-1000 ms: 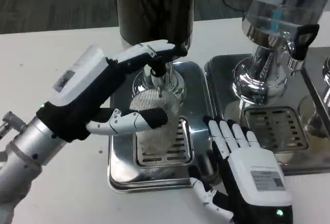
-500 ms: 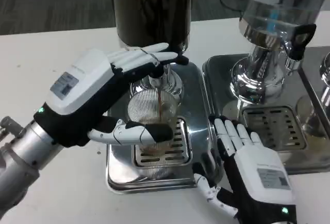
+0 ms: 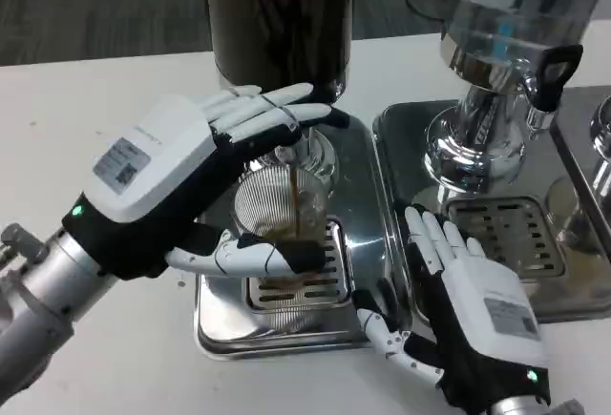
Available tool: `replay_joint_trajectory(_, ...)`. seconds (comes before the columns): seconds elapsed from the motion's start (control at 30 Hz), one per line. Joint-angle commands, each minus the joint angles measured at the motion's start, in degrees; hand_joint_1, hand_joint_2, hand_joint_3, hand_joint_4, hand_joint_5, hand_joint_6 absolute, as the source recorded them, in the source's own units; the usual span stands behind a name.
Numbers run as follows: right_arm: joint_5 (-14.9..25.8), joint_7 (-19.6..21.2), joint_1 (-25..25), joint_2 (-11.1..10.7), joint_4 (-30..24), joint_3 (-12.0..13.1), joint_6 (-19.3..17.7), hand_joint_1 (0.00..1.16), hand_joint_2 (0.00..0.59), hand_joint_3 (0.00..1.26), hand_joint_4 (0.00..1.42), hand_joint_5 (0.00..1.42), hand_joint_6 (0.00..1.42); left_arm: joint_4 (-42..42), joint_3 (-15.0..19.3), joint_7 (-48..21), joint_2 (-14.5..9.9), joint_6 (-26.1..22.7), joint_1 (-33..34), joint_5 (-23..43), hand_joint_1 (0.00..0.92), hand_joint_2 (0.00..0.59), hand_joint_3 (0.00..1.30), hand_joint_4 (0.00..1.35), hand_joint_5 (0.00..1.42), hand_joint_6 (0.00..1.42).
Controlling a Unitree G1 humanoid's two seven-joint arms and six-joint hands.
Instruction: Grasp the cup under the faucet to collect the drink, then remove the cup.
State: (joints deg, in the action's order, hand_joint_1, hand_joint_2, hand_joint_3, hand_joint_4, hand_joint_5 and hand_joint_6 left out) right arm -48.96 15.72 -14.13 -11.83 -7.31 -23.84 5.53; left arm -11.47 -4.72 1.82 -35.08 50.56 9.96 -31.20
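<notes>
Looks like I'm at a self-serve drink station: two beverage dispensers (image 3: pixel 277 14) on steel drip trays (image 3: pixel 368 234), white table (image 3: pixel 86 100).

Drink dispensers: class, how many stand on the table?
2, with a third perhaps cut off at the right edge. The dark-filled dispenser stands behind the cup; the clear dispenser stands to its right.

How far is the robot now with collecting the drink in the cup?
Done: the left hand grips the clear cup under the faucet, above the drip tray. In hand: a brown stream runs into the cup and dark drink lies at its bottom. Left: finish filling, then take the cup away. The right hand rests open beside the tray.
</notes>
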Motion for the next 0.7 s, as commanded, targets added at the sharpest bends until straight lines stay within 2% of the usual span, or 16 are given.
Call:
replay_joint_trajectory(0.03, 1.96, -0.96, 1.13, 0.0, -0.9, 0.88, -1.3, 0.39, 0.253, 0.0, 0.0, 0.0, 0.0, -0.13, -3.98, -2.84, -2.54, -1.6, -3.57, -6.53, 0.0, 0.129, 0.27, 0.15, 0.31, 0.22)
replay_joint_trajectory(0.17, 4.83, -1.84, 2.08, 0.25, -0.42, 2.03, -2.18, 0.4, 0.217, 0.0, 0.0, 0.0, 0.0, 0.25, -4.92, -2.19, -2.72, -2.67, -3.7, -6.65, 0.0, 0.127, 0.27, 0.15, 0.31, 0.21)
replay_joint_trajectory(0.3, 7.19, -4.27, 4.1, 1.11, 0.0, 2.98, -0.81, 0.41, 0.201, 0.0, 0.0, 0.0, 0.0, 0.44, -5.57, -1.31, -3.07, -3.15, -4.07, -6.69, 0.0, 0.126, 0.27, 0.14, 0.31, 0.21)
replay_joint_trajectory(0.43, 9.38, -7.57, 6.33, 1.86, 0.52, 3.38, 0.17, 0.41, 0.197, 0.0, 0.0, 0.0, 0.0, 0.44, -6.01, -0.5, -3.61, -3.3, -4.48, -6.48, 0.0, 0.125, 0.27, 0.14, 0.31, 0.21)
replay_joint_trajectory(0.53, 11.2, -9.5, 7.35, 2.57, 0.55, 3.93, 1.11, 0.41, 0.194, 0.0, 0.0, 0.0, 0.0, 0.57, -6.32, 0.27, -3.95, -2.89, -4.69, -6.18, 0.0, 0.152, 0.3, 0.14, 0.31, 0.21)
replay_joint_trajectory(0.7, 11.99, -11.07, 8.16, 2.28, 1.15, 4.23, 1.63, 0.42, 0.195, 0.0, 0.0, 0.0, 0.0, 0.64, -6.32, 0.96, -4.74, -2.97, -5.15, -6.3, 0.0, 0.15, 0.31, 0.15, 0.32, 0.21)
